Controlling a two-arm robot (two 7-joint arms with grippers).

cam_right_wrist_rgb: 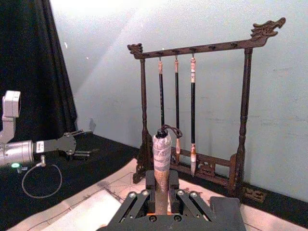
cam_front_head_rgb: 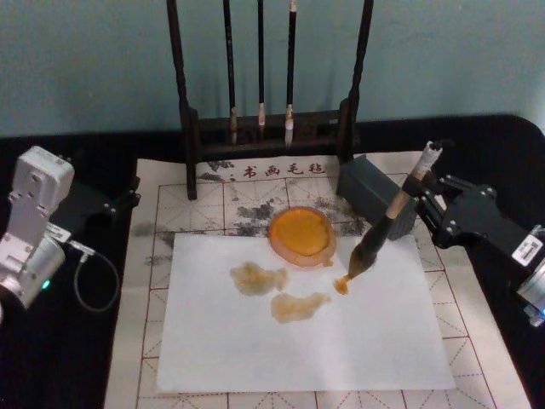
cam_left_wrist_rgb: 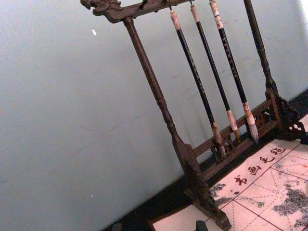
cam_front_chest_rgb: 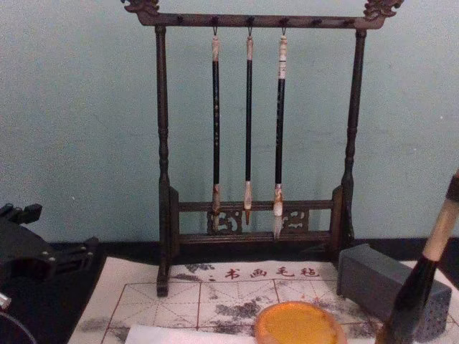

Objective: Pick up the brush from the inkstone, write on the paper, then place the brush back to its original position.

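My right gripper (cam_front_head_rgb: pixel 419 194) is shut on the pale upper handle of the brush (cam_front_head_rgb: pixel 387 226), which slants down to the left. Its dark tuft touches the white paper (cam_front_head_rgb: pixel 375 349) just right of the round orange inkstone (cam_front_head_rgb: pixel 301 234), where a small orange mark sits. Two yellowish wet strokes (cam_front_head_rgb: pixel 258 278) lie on the paper in front of the inkstone. In the right wrist view the brush (cam_right_wrist_rgb: pixel 162 144) stands up between the gripper (cam_right_wrist_rgb: pixel 161 185) fingers. The chest view has the brush (cam_front_chest_rgb: pixel 423 287) at the right edge and the inkstone (cam_front_chest_rgb: pixel 297 324) low in the middle. My left gripper (cam_front_head_rgb: pixel 128 198) rests open at the far left, off the mat.
A dark wooden rack (cam_front_head_rgb: pixel 264 128) with three thin hanging brushes stands at the back of the gridded felt mat (cam_front_head_rgb: pixel 145 341). A grey rectangular block (cam_front_head_rgb: pixel 375 198) sits right behind the held brush. Black cloth covers the table on both sides.
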